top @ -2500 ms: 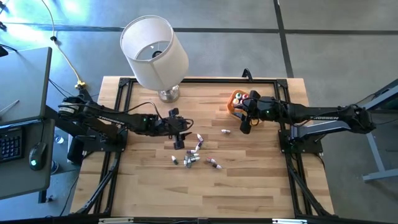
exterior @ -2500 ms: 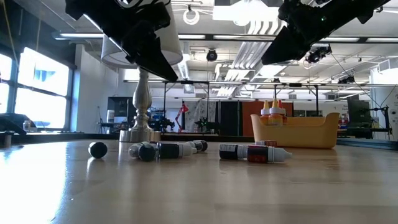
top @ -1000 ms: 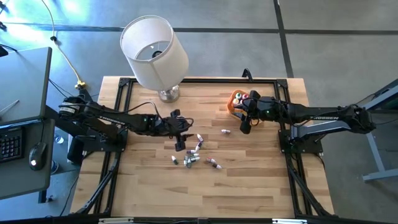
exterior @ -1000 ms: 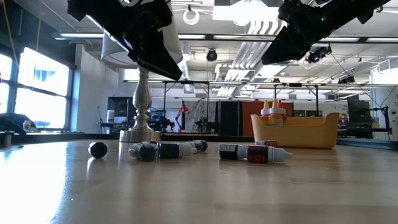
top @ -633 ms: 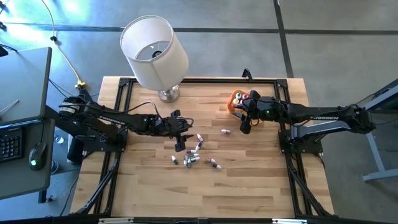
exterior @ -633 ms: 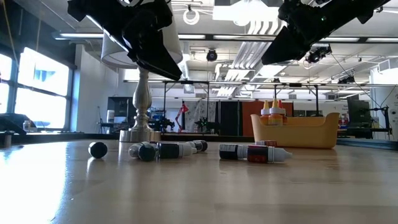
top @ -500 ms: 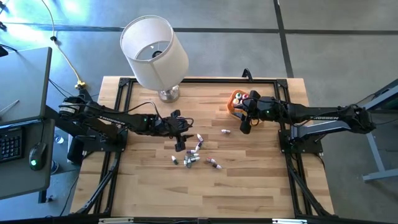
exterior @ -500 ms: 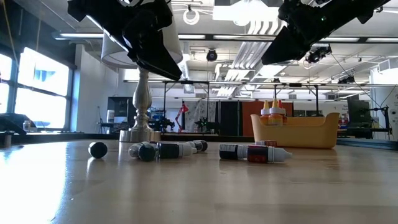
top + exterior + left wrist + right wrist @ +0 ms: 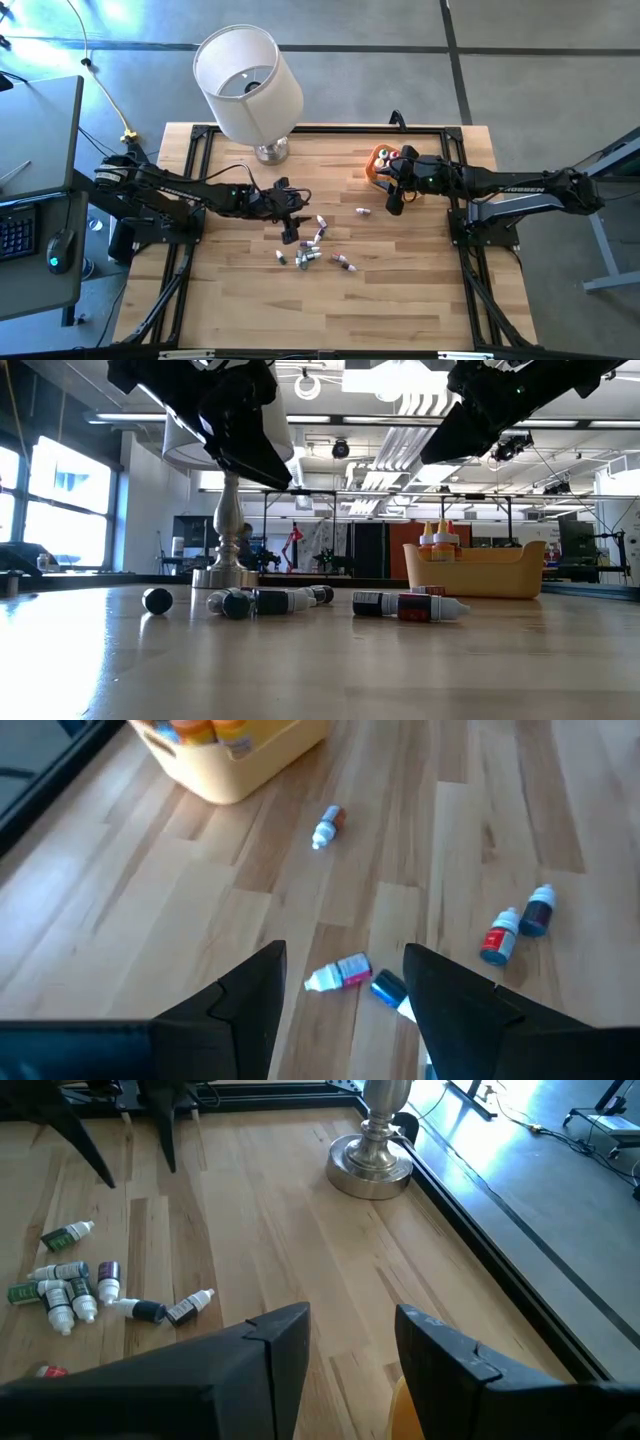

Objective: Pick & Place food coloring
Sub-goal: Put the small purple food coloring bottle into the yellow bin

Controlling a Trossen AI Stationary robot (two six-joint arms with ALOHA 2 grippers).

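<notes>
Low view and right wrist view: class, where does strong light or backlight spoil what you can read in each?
Low view: bright ceiling lights and windows backlight both arms, so the left claw is a black silhouette, while the orange bowl reads clearly. Right wrist view: glare whitens the floor beyond the lamp base; the bottles stay legible.

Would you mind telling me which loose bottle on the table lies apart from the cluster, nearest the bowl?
The lone bottle lying on its side between the cluster and the orange bowl; the others lie bunched by the left tool.
</notes>
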